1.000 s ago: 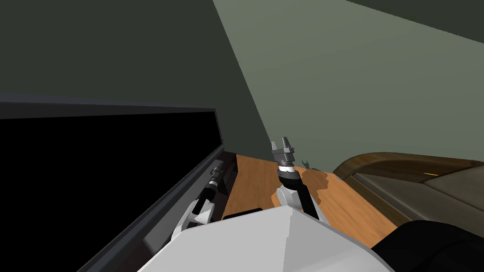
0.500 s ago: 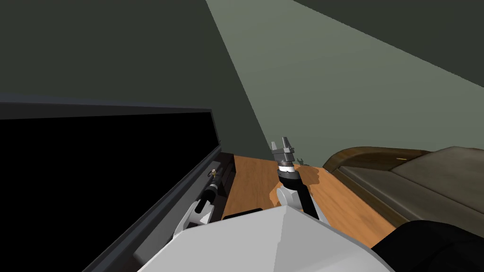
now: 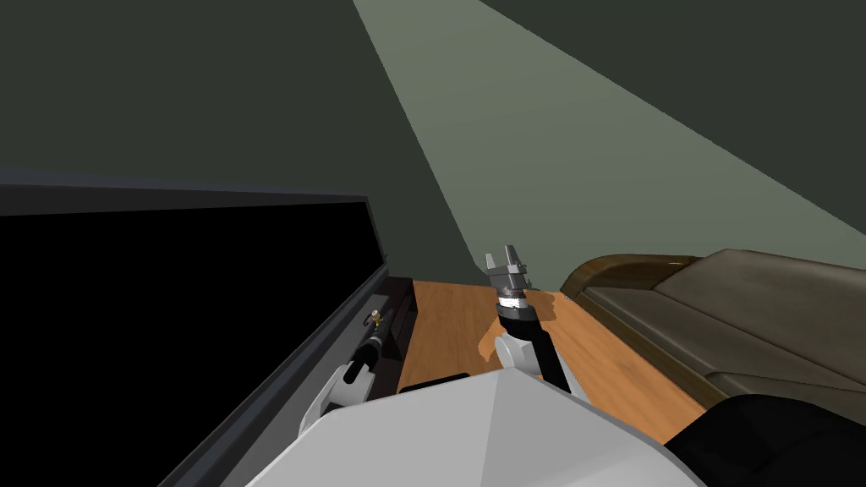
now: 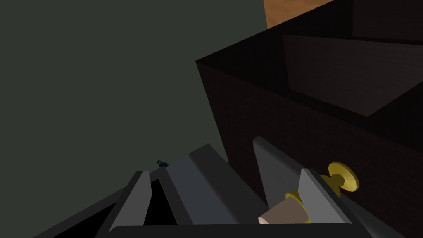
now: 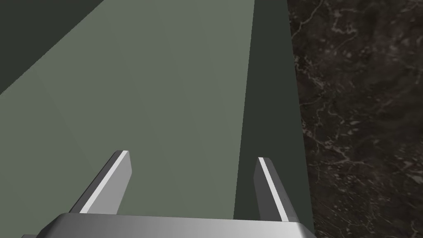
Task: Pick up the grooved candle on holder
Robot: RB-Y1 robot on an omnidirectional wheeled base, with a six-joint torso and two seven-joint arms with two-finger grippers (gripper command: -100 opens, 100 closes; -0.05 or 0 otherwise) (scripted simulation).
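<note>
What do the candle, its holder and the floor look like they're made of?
Candle: matte beige and smooth, wax-like; no grooves can be made out.
Holder: glossy yellow with highlights, probably brass-like metal.
Floor: orange-brown with faint grain streaks, so wood or wood-look laminate.

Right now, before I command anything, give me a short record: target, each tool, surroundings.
target: beige candle on a gold holder, close at the left tool, in front of a dark cabinet
left tool: low, at the cabinet's front; grip on the candle unclear
right tool: open, empty, raised above the orange wooden surface
nearby: brown couch on my right
</note>
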